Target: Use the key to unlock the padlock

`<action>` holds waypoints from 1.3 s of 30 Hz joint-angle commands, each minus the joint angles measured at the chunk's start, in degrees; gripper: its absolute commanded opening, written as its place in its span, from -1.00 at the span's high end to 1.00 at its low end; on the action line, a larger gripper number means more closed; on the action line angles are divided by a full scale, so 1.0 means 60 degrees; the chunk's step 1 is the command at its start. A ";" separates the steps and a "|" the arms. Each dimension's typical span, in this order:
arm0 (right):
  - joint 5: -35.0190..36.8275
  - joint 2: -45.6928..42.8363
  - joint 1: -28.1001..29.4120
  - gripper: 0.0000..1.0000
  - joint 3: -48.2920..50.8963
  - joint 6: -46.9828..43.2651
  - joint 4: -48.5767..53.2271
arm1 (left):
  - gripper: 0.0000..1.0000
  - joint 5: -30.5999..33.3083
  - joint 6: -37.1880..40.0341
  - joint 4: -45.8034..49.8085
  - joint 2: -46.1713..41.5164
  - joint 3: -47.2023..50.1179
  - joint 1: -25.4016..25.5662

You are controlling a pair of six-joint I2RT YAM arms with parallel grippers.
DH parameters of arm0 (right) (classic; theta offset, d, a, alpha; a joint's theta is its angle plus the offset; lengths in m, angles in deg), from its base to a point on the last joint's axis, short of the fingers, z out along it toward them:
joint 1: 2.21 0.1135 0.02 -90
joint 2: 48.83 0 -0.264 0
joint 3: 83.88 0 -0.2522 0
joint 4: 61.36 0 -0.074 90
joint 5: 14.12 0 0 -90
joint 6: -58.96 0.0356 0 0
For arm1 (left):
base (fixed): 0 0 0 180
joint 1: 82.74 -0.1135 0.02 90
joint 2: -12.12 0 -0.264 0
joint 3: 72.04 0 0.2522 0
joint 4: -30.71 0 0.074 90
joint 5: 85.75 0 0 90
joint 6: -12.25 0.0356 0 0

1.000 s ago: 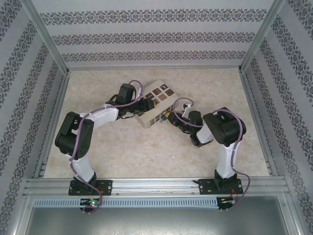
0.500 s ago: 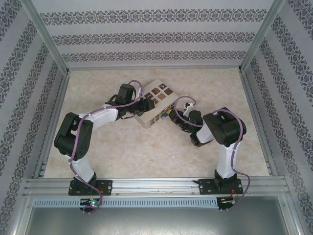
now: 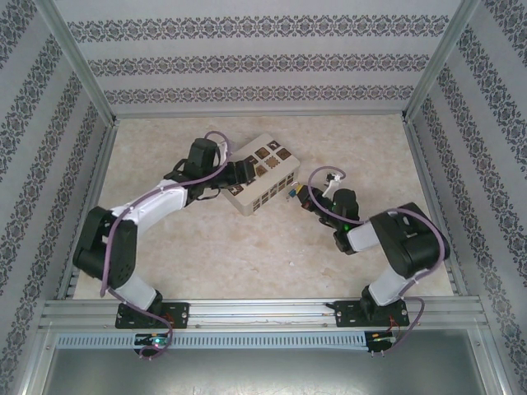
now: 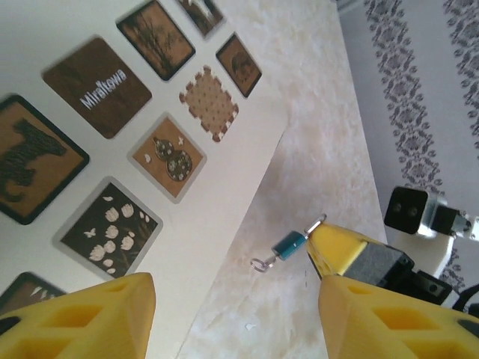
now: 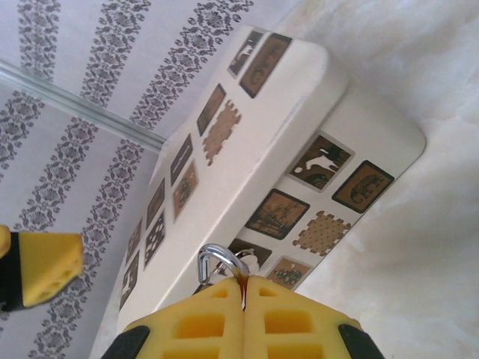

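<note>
Padlock hangs pinched in the right hand.

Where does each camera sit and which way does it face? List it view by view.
Top external: above and behind, looking down at left arm, right arm, box.
Left wrist: past the open left gripper toward box, padlock, right gripper.
Right wrist: past the shut right gripper toward the box.
All share the box.

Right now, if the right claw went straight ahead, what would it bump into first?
Probably the cream box with brown patterned squares, just beyond the right claw; depth is unclear.
</note>
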 commanded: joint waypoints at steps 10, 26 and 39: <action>-0.0110 -0.4406 -0.0019 1.00 -0.0348 -0.2851 0.7535 | -0.36 0.2779 0.0648 -0.1088 -0.2878 0.2287 -0.0739; -0.0740 -0.6495 0.0099 1.00 -0.0659 -0.3656 1.3766 | -0.65 0.4669 0.1166 -0.0439 -0.5029 0.3643 -0.1577; 0.0128 -0.5350 0.0940 1.00 -0.0363 -0.3606 1.3265 | -0.67 0.4755 0.1351 -0.0146 -0.5141 0.3497 -0.1649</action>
